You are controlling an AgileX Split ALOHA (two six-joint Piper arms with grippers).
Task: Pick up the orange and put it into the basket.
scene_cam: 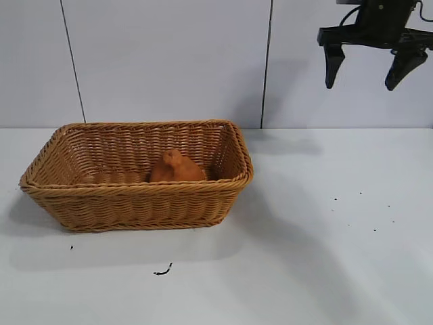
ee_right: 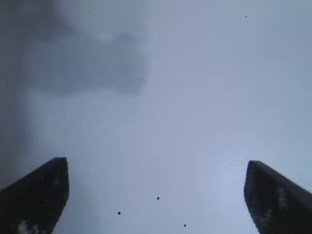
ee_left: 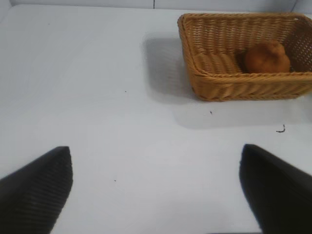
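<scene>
The orange [scene_cam: 176,168] lies inside the wicker basket [scene_cam: 135,196], toward its right half, knobby top up. It also shows in the left wrist view [ee_left: 266,57], inside the basket [ee_left: 234,85]. My right gripper [scene_cam: 369,64] hangs open and empty high at the upper right, well away from the basket. In the right wrist view its gripper [ee_right: 156,168] is over bare white table. My left gripper [ee_left: 156,156] is open and empty over bare table, apart from the basket; it is out of the exterior view.
The white table [scene_cam: 325,257] carries small dark specks at the right and a small dark curl [scene_cam: 162,271] in front of the basket. A pale panelled wall [scene_cam: 169,61] stands behind.
</scene>
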